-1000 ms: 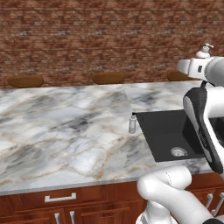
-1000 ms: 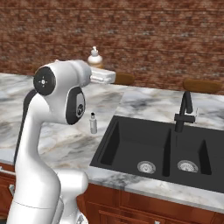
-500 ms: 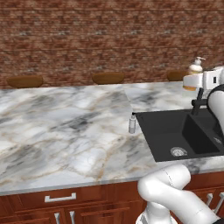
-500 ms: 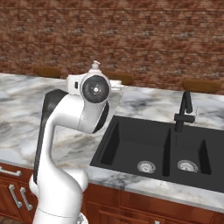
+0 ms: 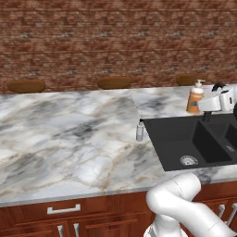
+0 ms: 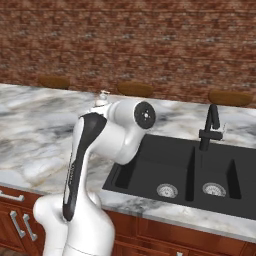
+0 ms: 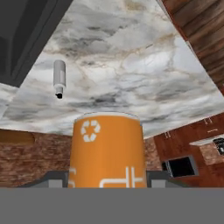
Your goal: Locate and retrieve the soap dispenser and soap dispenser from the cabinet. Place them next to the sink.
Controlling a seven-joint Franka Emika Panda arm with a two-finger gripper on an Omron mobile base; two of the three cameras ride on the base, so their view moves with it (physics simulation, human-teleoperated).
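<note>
Item: orange soap dispenser, white pump head. Location: carried in my hand, in the air above the far edge of the sink, over the marble table. Hand state: partly closed, its two fingers clamped on the bottle's sides; the hand view shows the orange body seated between them.

Orientation: long axis close to vertical in the left base view, pump uppermost, base down. I cannot tell which way the nozzle faces.

Item: pale grey soap dispenser, black top. Location: upright on the table just left of the sink's far-left corner, apparently touching nothing. Long axis vertical, top upward. In the hand view it appears inverted, an effect of the rolled camera.

Step in hand, as I judge it: second delivery, carrying the orange bottle to a spot beside the sink; the grey one looks already placed.

Next move calls for: bringing the bottle off the basin and over bare marble, lowering it upright until the base sits flat, then releasing. I would keep clear of the faucet and the grey bottle.
</note>
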